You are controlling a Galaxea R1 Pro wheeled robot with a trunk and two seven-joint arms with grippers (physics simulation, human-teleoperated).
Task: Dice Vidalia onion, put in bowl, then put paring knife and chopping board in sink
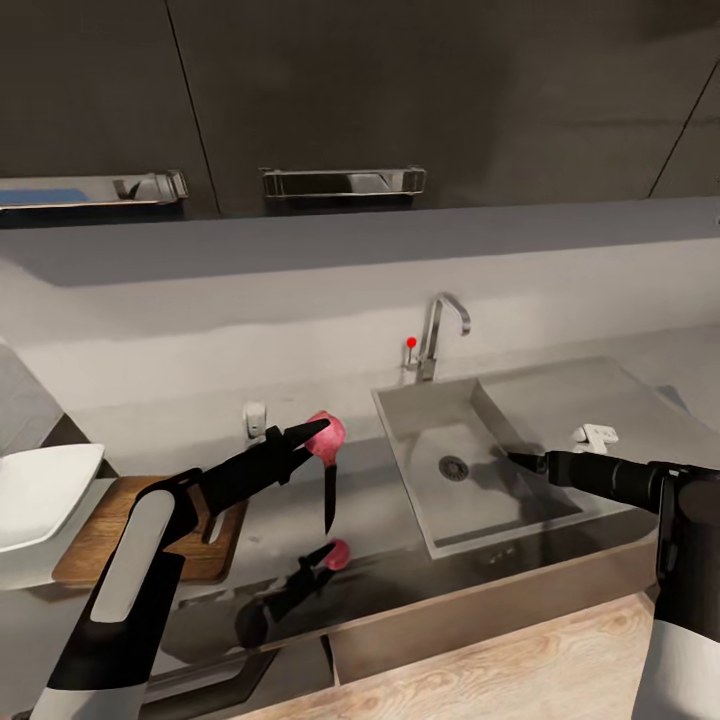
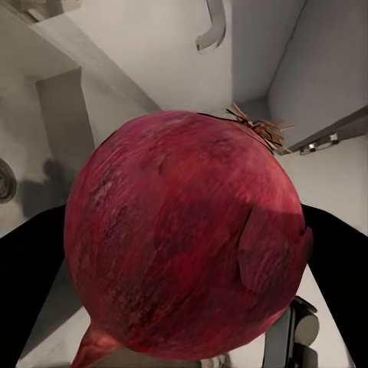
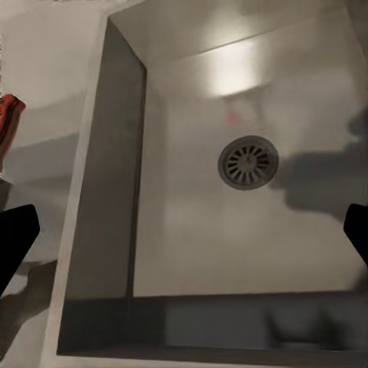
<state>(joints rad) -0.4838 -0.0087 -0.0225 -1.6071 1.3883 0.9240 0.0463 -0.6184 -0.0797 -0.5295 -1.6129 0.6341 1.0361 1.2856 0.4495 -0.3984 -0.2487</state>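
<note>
Head view, near edge: countertop (image 1: 400, 520), glossy, carrying a mirror image of the left arm and onion. At near left the chopping board (image 1: 120, 530) lies flat on it; the white bowl (image 1: 40, 490) overlaps the board's left end, contact or gap not resolvable.

Left gripper (image 1: 315, 432) is held above the counter, right of the board and left of the sink. Jaws clenched on the Vidalia onion (image 1: 328, 436); in the left wrist view the onion (image 2: 184, 245) sits between the dark fingers (image 2: 31, 284), dry root tuft pointing away from the camera. A slim dark blade, likely the paring knife (image 1: 329, 495), shows point-down just under the onion in the head view; what holds or supports it cannot be told.

Sink (image 1: 520, 500) lies right of centre, drain (image 1: 453, 467) in its floor. Right gripper (image 1: 520, 460) hovers over the basin; the right wrist view shows both fingertips (image 3: 15, 238) spread wide, grasping nothing, drain (image 3: 248, 162) between them.

Farther back: chrome tap (image 1: 440, 335) with red knob (image 1: 411, 342) behind the sink, a small white fitting (image 1: 597, 436) on the counter to its right, then grey wall and dark cabinets (image 1: 400, 100).
</note>
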